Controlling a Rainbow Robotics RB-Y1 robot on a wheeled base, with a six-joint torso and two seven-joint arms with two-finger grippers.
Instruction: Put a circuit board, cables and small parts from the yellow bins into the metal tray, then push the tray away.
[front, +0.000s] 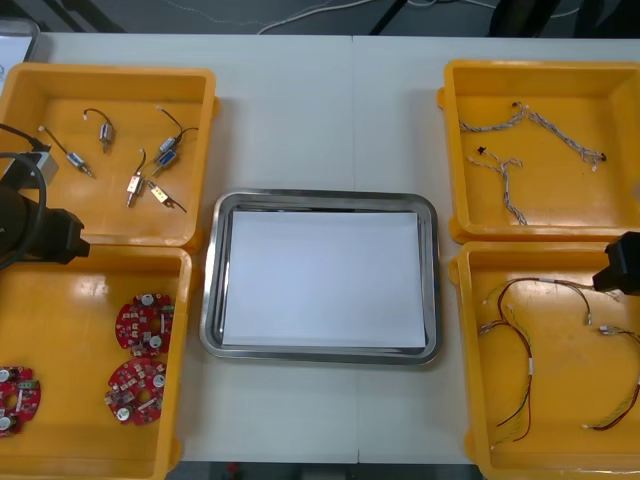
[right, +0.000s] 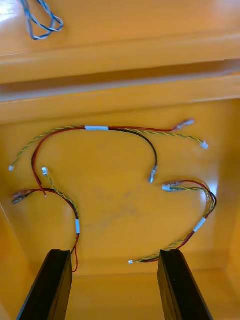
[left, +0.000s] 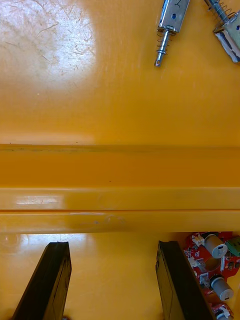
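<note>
The metal tray (front: 325, 200), white inside, lies in the middle between the yellow bins (front: 205, 150), long axis left to right. The left gripper (left: 112, 245), jaws wide, hangs over the wall between both left bins. The right gripper (right: 114, 252), jaws wide, hangs over red and yellow cables (right: 115, 129) in the near right bin.

The worktop (front: 320, 120) is pale, matt and plain. A thin straight seam (front: 352, 110) runs over it from the far edge toward the near side, a little right of the middle, splitting the surface into two panels. Beyond the far edge lies a dark floor (front: 150, 15). A thin white cord (front: 300, 13) curves across that floor near the middle. At the worktop's far left corner sits a pale object with a dark rounded rim (front: 14, 50), cut off at the view's edge; its kind cannot be told. Dark shapes (front: 540, 12) stand on the floor toward the far right, too cropped to identify.
</note>
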